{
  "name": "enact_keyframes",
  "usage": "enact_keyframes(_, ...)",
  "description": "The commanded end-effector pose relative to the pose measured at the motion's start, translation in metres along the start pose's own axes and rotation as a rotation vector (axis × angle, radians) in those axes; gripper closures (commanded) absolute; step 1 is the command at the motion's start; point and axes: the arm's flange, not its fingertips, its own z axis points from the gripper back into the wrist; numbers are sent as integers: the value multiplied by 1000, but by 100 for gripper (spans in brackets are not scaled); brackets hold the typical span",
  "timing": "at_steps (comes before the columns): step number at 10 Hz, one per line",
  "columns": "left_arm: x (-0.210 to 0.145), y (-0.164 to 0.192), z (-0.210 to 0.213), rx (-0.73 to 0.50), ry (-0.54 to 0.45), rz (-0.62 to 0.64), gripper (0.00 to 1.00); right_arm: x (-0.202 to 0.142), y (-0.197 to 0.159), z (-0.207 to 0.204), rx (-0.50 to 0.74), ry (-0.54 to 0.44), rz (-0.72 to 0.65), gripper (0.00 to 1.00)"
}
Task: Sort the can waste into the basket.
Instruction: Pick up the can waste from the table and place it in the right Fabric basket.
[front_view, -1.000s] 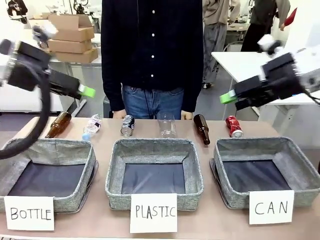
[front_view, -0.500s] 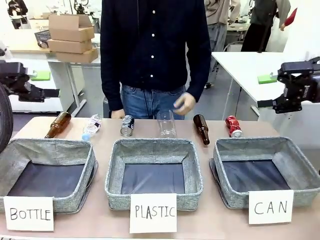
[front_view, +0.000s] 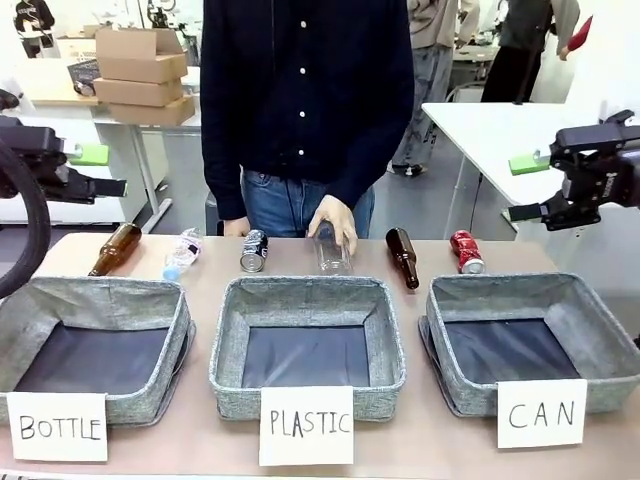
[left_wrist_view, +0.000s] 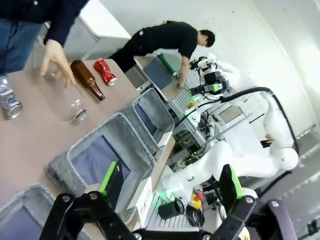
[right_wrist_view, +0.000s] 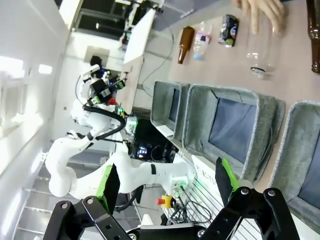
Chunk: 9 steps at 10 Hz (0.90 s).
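Three grey fabric baskets sat in a row along the near edge of the table (front_view: 200, 445), and the basket (front_view: 530, 340) carded "CAN" was the rightmost one, with nothing in it. Both arms were raised well above the table at either side: the left gripper (left_wrist_view: 170, 187) and the right gripper (right_wrist_view: 165, 182) each had their green-padded fingers spread wide, holding nothing. Along the far edge, the person's hand (front_view: 335, 219) rested on a clear plastic bottle (front_view: 333, 256). The silver can (front_view: 254, 251) lay just left of it, and the red can (front_view: 466, 252) lay behind the CAN basket, beside a brown bottle (front_view: 403, 257).
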Motion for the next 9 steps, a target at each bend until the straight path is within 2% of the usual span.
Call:
enact_keyframes(1,2,-4,2,0,-19,-34,0,6,-2,0,20,-17,31,0)
enact_keyframes(6,2,-4,2,0,-19,-34,0,1,-1,3,-8,-6,0,0)
enact_keyframes(7,2,-4,2,0,-19,-34,0,16,5,-15,-240,-14,-17,0)
enact_keyframes(8,2,-4,2,0,-19,-34,0,41,10,-36,-587,-52,-60,0)
enact_keyframes(9,2,-4,2,0,-19,-34,0,71,6,-54,-822,50,-11,0)
